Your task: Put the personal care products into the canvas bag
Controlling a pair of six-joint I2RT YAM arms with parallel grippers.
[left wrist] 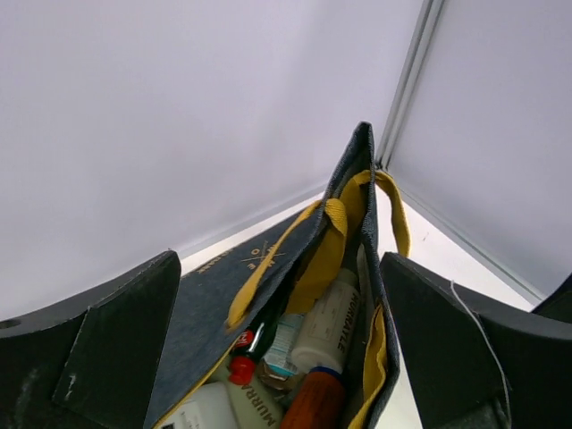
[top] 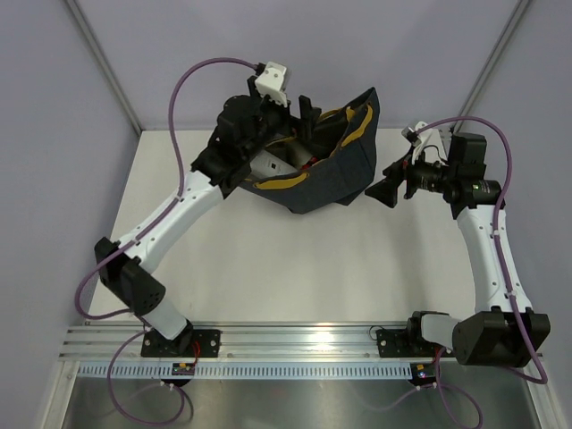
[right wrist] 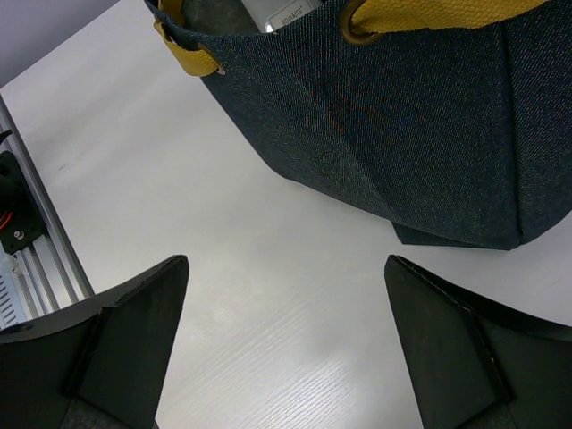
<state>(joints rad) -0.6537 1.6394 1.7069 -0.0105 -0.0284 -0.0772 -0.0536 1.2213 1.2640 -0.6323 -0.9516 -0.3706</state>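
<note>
While my left gripper [left wrist: 277,259] hangs spread wide and empty at the canvas bag [top: 331,174] mouth | my right gripper [right wrist: 286,259] is parted too, holding nothing, over the table [top: 295,268] beside the bag's wall | bag on table's far side | inside: orange bottle [left wrist: 315,402], cream labelled bottle [left wrist: 332,329], red cap [left wrist: 239,366]

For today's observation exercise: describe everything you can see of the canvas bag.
The canvas bag is dark navy-grey, denim-like fabric with mustard-yellow handles and rim trim. It lies slumped on the white table, mouth open, bottles inside. The left end effector hovers over its mouth; the right end effector is beside it, apart.
</note>
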